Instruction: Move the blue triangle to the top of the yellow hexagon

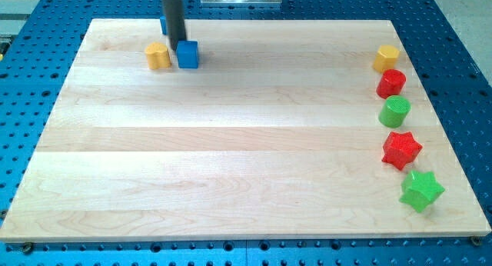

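My tip point(175, 51) rests near the board's top left, between a yellow block point(157, 56) on its left and a blue cube point(188, 54) that it touches on its right. A sliver of another blue block point(163, 24), its shape hidden, shows behind the rod's left side near the board's top edge. A yellow hexagon point(386, 58) sits far off at the view's top right.
Below the yellow hexagon, a column runs down the right edge: a red round block point(390, 83), a green cylinder point(394, 111), a red star point(401, 149) and a green star point(421, 191). The wooden board point(231, 158) lies on a blue perforated table.
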### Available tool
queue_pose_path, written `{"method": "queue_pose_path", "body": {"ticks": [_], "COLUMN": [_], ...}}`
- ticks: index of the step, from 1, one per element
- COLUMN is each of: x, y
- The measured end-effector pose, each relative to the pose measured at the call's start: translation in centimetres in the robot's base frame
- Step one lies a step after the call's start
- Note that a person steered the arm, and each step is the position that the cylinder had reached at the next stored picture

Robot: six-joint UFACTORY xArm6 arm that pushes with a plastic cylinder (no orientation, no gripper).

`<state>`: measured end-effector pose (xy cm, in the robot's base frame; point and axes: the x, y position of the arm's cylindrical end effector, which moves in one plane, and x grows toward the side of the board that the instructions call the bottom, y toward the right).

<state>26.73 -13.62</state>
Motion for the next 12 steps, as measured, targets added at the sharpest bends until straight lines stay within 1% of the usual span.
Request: {"method": "queue_pose_path", "body": {"ticks": [1,2,3,4,5,6,7,8,9,11,12], "x": [1.0,0.0,-4.7,-7.0,-5.2,-0.3,-3.8,0.7,2.3,2.4,2.2], "y": [-3.8,-7.6,-6.1,-1.6,5.6,10.1,7.6,4.6,9.9,26.0,20.2]}}
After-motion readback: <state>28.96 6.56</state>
